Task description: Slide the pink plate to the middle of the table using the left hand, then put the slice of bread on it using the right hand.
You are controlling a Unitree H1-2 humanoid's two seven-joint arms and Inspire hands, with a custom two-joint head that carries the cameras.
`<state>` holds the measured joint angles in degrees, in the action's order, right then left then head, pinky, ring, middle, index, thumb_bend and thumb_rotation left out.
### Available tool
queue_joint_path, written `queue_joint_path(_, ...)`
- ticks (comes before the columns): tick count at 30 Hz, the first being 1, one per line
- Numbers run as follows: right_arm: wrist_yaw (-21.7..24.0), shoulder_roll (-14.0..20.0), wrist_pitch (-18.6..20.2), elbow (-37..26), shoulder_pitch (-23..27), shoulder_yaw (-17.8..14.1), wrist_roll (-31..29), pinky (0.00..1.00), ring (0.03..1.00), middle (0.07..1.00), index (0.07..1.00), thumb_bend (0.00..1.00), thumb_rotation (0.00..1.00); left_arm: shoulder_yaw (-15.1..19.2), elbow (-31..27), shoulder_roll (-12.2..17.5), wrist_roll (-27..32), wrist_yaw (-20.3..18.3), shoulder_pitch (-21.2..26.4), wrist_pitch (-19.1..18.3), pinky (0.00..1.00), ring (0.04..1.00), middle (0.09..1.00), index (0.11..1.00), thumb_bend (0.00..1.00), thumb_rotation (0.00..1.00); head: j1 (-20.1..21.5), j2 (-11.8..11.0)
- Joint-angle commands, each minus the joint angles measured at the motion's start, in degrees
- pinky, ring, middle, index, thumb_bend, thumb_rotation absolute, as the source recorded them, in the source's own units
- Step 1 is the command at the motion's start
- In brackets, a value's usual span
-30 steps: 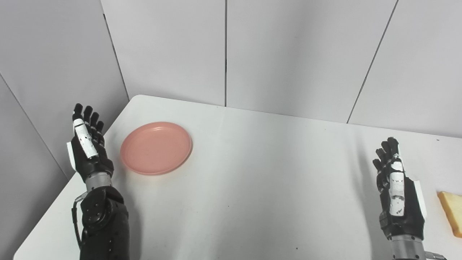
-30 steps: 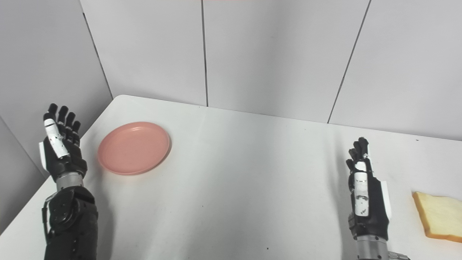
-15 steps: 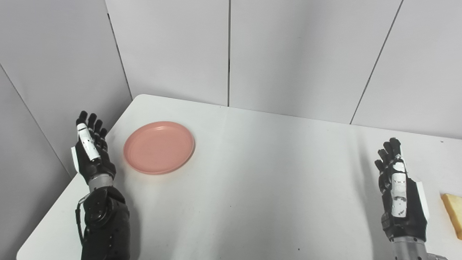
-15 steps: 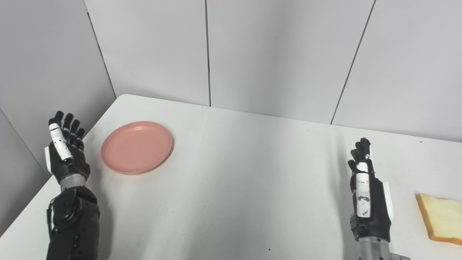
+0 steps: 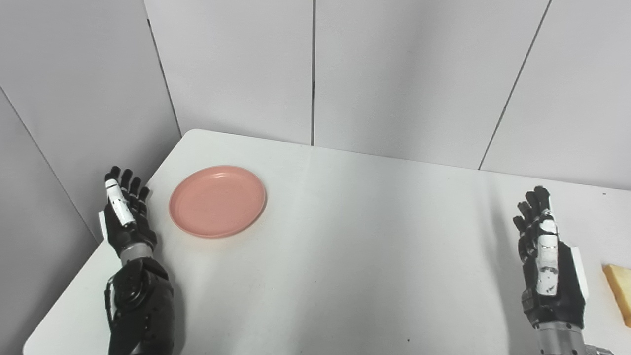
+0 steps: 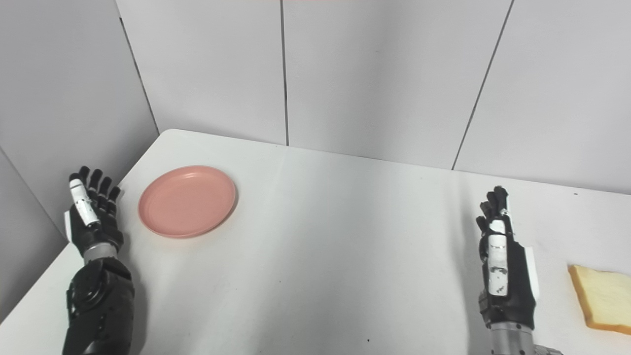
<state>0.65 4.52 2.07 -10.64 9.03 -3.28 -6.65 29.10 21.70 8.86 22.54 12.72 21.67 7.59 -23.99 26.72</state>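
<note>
A round pink plate [image 5: 217, 201] lies on the white table [image 5: 345, 246] near its far left corner. My left hand [image 5: 125, 214] is open and empty, held upright at the table's left edge, just left of the plate and apart from it. A slice of bread [image 6: 601, 303] lies flat at the right edge of the table; in the left eye view only its edge [image 5: 622, 294] shows. My right hand [image 6: 504, 264] is open and empty, held upright, left of the bread and apart from it.
Grey wall panels [image 5: 315, 69] stand behind the table and along its left side. The table's left edge runs close beside my left forearm [image 5: 140, 305].
My left hand has lowered a little beside the plate. The camera shifted slightly at first. The plate, the bread and my right hand have stayed in place.
</note>
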Motion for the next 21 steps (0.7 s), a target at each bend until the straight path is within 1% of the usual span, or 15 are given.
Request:
queue_joint_path(1, 0.12, -0.17, 0.08, -2.05, 1.37, -0.21, -0.29, 1.00, 1.000, 1.000, 1.000, 0.34, 1.00, -0.05, 1.16, 1.57, 0.22, -0.81, 2.24, 2.07, 0.92, 0.929, 0.923, 0.899, 0.41, 0.94, 0.00, 0.18)
queue_joint_path(5, 0.24, -0.10, 0.93, -2.51, 1.37, -0.03, -0.27, 1.00, 1.000, 1.000, 1.000, 0.35, 1.00, 0.02, 4.49, 2.10, 0.62, -1.44, 3.15, 2.98, 0.92, 0.927, 0.922, 0.906, 0.41, 0.94, 0.03, 0.20)
queue_joint_path(7, 0.40, -0.04, 0.67, -2.24, 1.40, -0.08, -0.43, 1.00, 1.000, 1.000, 1.000, 0.36, 1.00, 0.03, 5.29, 2.16, 1.07, -1.68, 3.46, 2.60, 0.92, 0.928, 0.925, 0.911, 0.41, 0.95, 0.06, 0.22)
queue_joint_path(9, 0.12, -0.23, 0.45, -2.12, 1.43, -0.15, -0.15, 1.00, 1.000, 1.000, 1.000, 0.36, 1.00, 0.03, 6.09, 2.10, 1.10, -1.56, 3.79, 2.29, 0.91, 0.919, 0.916, 0.900, 0.40, 0.95, 0.11, 0.25)
queue_joint_path(12, 0.03, -0.32, 0.38, -2.19, 1.42, -0.15, -0.02, 1.00, 1.000, 1.000, 1.000, 0.36, 1.00, -0.05, 8.16, 2.12, 2.12, -2.59, 4.48, 2.33, 0.90, 0.920, 0.913, 0.890, 0.40, 0.94, 0.14, 0.25)
queue_joint_path(13, 0.04, -0.34, 0.37, -2.21, 1.43, -0.17, -0.06, 1.00, 1.000, 1.000, 1.000, 0.35, 1.00, -0.11, 8.78, 2.16, 2.40, -2.98, 4.67, 2.40, 0.91, 0.931, 0.923, 0.906, 0.38, 0.98, 0.14, 0.25)
queue_joint_path(16, -0.05, -0.50, 0.60, -2.28, 1.45, -0.19, -0.14, 1.00, 1.000, 1.000, 1.000, 0.35, 1.00, -0.22, 10.59, 2.22, 2.71, -3.75, 5.35, 2.17, 0.90, 0.933, 0.924, 0.916, 0.37, 1.00, 0.32, 0.41)
queue_joint_path(19, -0.06, -0.67, 0.41, -2.14, 1.46, -0.29, -0.33, 1.00, 0.998, 1.000, 1.000, 0.37, 1.00, -0.94, 11.39, 2.24, 2.42, -4.75, 5.47, 2.05, 0.94, 0.945, 0.936, 0.933, 0.39, 1.00, 0.56, 0.55)
queue_joint_path(21, -0.24, -0.98, 0.57, -2.38, 1.41, -0.24, -0.31, 1.00, 0.997, 1.000, 1.000, 0.37, 1.00, -1.86, 11.44, 1.91, 1.84, -5.06, 5.41, 2.03, 0.95, 0.947, 0.934, 0.929, 0.40, 0.99, 0.88, 0.67)
